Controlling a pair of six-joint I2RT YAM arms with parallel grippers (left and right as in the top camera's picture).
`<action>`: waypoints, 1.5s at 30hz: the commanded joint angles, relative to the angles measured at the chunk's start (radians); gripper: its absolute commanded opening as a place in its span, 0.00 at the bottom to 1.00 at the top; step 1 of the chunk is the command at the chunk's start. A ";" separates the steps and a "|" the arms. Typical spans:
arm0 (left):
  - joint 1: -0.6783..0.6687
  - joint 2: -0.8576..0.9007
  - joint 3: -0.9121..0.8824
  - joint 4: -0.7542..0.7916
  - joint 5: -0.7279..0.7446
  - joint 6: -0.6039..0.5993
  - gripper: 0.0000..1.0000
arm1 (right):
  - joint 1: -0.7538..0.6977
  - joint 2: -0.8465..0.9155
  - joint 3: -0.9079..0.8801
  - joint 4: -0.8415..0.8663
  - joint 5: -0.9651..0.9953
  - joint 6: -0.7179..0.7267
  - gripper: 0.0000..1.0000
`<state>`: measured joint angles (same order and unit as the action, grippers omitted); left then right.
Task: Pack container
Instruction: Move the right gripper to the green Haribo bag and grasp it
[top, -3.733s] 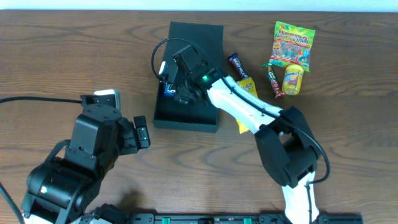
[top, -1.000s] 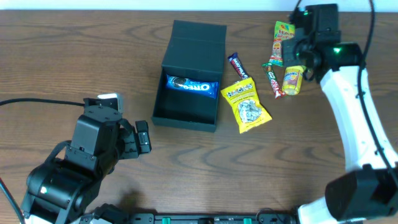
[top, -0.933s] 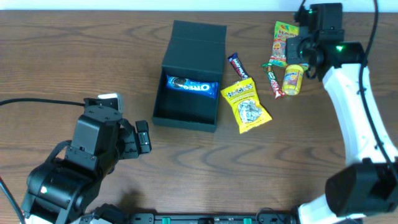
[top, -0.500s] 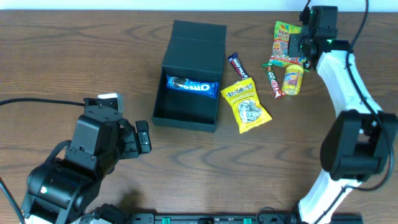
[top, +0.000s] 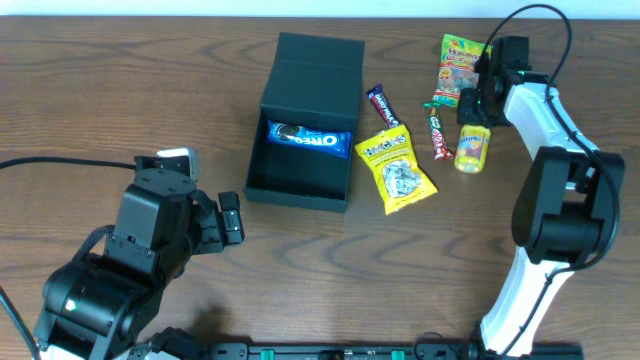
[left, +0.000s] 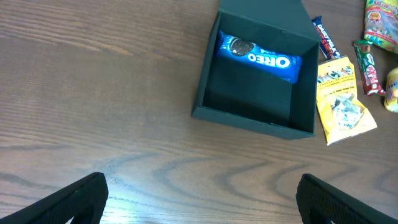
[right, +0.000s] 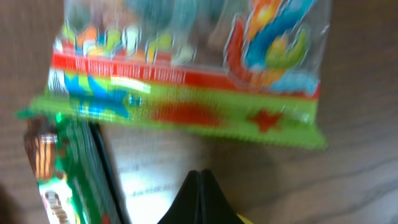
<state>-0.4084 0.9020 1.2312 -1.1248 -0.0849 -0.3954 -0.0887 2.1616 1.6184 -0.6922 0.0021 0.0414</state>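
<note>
Container (top: 300, 172) lay open on the tabletop (top: 120, 80), an Oreo packet (top: 310, 138) inside. Left pincer (left: 202, 186) stood wide open and empty, apart from it; right pincer (right: 199, 186) was fully closed on nothing, tips just beside the green candy bag (right: 186, 81).

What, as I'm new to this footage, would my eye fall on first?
The open black box at mid-table, with a blue Oreo pack lying across its far end. Right of it lies a bright scatter of snacks, where the right gripper is shut at the gummy bag's edge. The left gripper hangs open at the near left.
</note>
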 joint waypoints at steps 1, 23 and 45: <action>0.004 -0.002 0.000 -0.001 -0.003 0.000 0.98 | -0.002 0.009 0.001 -0.034 -0.018 -0.014 0.01; 0.004 -0.002 0.000 0.011 -0.003 0.004 0.97 | -0.062 -0.016 0.050 0.271 -0.163 0.234 0.99; 0.004 -0.002 0.000 0.014 -0.003 0.016 0.96 | 0.050 0.211 0.109 0.358 0.074 0.258 0.98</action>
<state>-0.4084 0.9020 1.2312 -1.1103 -0.0849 -0.3916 -0.0517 2.3226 1.7084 -0.3187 0.0284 0.2764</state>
